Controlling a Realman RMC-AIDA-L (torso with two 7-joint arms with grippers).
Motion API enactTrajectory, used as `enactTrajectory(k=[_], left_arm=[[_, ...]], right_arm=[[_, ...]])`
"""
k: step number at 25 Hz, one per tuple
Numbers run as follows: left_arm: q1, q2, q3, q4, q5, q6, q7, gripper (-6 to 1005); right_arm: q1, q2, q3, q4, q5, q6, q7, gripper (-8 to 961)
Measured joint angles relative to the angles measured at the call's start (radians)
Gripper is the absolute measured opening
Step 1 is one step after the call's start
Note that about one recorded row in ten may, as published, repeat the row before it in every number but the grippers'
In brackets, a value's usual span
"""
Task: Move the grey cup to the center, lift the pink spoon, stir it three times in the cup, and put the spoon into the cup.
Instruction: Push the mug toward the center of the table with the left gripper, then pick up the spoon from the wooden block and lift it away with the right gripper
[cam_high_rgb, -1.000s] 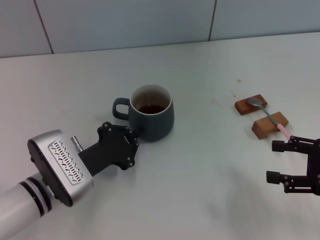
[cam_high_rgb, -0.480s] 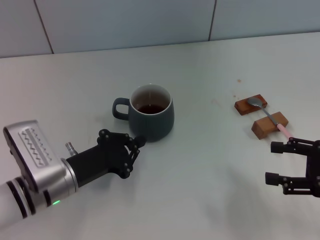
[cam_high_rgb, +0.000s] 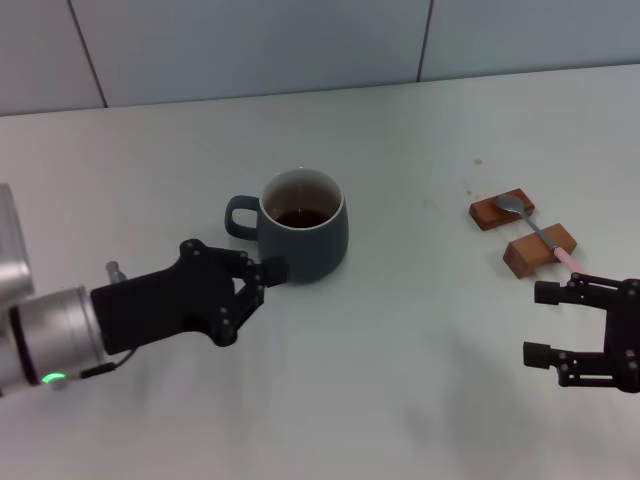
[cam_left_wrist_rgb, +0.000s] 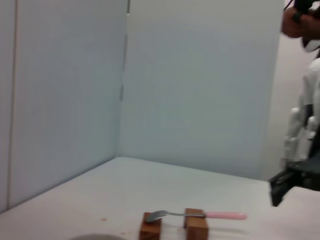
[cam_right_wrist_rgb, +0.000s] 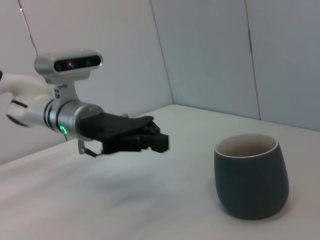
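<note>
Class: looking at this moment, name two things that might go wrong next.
1. The left end effector sits right at the grey cup, which holds brown liquid; a bump might spill it.
2. The pink spoon lies only across two wooden blocks, so the right end effector might knock it off.

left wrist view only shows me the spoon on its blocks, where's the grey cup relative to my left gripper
observer: The grey cup stands just ahead of the left gripper. The right wrist view shows a gap between them, so they are not touching.
operator: which way is the handle facing
observer: The handle points to the robot's left.
operator: ok and the right gripper
observer: The right gripper is open and empty, on the robot's side of the pink spoon, close to its handle end.
</note>
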Motion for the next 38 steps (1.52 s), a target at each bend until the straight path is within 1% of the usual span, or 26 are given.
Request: enactTrajectory(k=[1, 2, 5, 6, 8, 10, 11, 12, 13, 14, 16, 17, 18, 20, 21, 22, 24, 25, 26, 31, 35, 37, 38], left_arm=[[0.000, 0.000, 0.000, 0.000, 0.000, 0.000, 0.000, 2], [0.002, 0.001, 0.022, 0.040, 0.000, 0.038, -0.052, 3], [0.005, 0.002, 0.041, 0.072, 0.000, 0.060, -0.091, 4], [0.014, 0.004, 0.073, 0.125, 0.000, 0.091, -0.159, 4], [0.030, 0.008, 0.105, 0.179, 0.000, 0.116, -0.217, 5], [0.030, 0.008, 0.105, 0.179, 0.000, 0.116, -0.217, 6], [0.043, 0.021, 0.129, 0.210, 0.000, 0.127, -0.257, 6], [0.048, 0.027, 0.128, 0.218, -0.002, 0.127, -0.267, 7], [0.048, 0.027, 0.128, 0.218, -0.002, 0.127, -0.267, 7], [0.055, 0.034, 0.125, 0.228, -0.004, 0.126, -0.273, 7], [0.055, 0.034, 0.125, 0.228, -0.004, 0.126, -0.273, 8], [0.083, 0.055, 0.121, 0.263, -0.008, 0.127, -0.287, 8], [0.083, 0.055, 0.121, 0.263, -0.008, 0.127, -0.287, 9], [0.101, 0.077, 0.118, 0.276, -0.008, 0.128, -0.299, 10], [0.101, 0.077, 0.118, 0.276, -0.008, 0.128, -0.299, 10], [0.111, 0.094, 0.102, 0.283, -0.008, 0.124, -0.307, 10], [0.120, 0.109, 0.082, 0.291, -0.009, 0.118, -0.313, 11], [0.120, 0.109, 0.082, 0.291, -0.009, 0.118, -0.313, 35], [0.123, 0.115, 0.077, 0.297, -0.009, 0.117, -0.314, 58], [0.124, 0.118, 0.077, 0.301, -0.006, 0.116, -0.314, 177], [0.124, 0.116, 0.077, 0.301, -0.006, 0.118, -0.310, 504], [0.124, 0.115, 0.077, 0.301, -0.008, 0.119, -0.310, 667], [0.124, 0.115, 0.077, 0.301, -0.008, 0.119, -0.310, 680]], right_arm=[[0.000, 0.000, 0.000, 0.000, 0.000, 0.000, 0.000, 739], [0.000, 0.000, 0.000, 0.000, 0.000, 0.000, 0.000, 738], [0.000, 0.000, 0.002, 0.001, 0.000, 0.000, 0.000, 737], [0.000, 0.000, 0.002, 0.001, 0.000, 0.000, 0.000, 737], [-0.001, 0.000, 0.003, 0.001, 0.001, 0.000, 0.000, 736], [-0.003, 0.000, 0.004, 0.001, 0.002, 0.001, 0.000, 735], [-0.003, 0.000, 0.004, 0.001, 0.002, 0.001, 0.000, 734], [-0.003, 0.000, 0.005, 0.002, 0.002, 0.001, 0.000, 734], [-0.003, 0.000, 0.005, 0.004, 0.002, 0.002, 0.000, 734], [-0.003, 0.000, 0.005, 0.008, 0.002, 0.002, 0.000, 733], [-0.003, 0.001, 0.006, 0.014, 0.002, 0.004, 0.000, 732], [-0.002, 0.001, 0.006, 0.015, 0.002, 0.005, 0.000, 732], [-0.002, 0.001, 0.008, 0.016, 0.002, 0.005, 0.000, 731], [-0.002, 0.001, 0.015, 0.016, 0.003, 0.005, 0.000, 730], [-0.002, 0.001, 0.017, 0.016, 0.003, 0.005, 0.000, 730], [-0.002, 0.001, 0.017, 0.016, 0.003, 0.005, 0.000, 730], [-0.001, 0.001, 0.018, 0.017, 0.003, 0.006, 0.003, 729], [0.000, 0.001, 0.018, 0.017, 0.003, 0.006, 0.003, 728], [0.000, 0.001, 0.018, 0.018, 0.003, 0.006, 0.004, 728], [0.001, 0.001, 0.029, 0.039, 0.003, 0.006, 0.004, 726], [0.001, -0.002, 0.054, 0.081, 0.010, -0.003, 0.001, 724], [-0.006, -0.006, 0.076, 0.136, 0.039, -0.020, -0.007, 723], [-0.013, -0.007, 0.091, 0.176, 0.060, -0.031, -0.018, 722]])
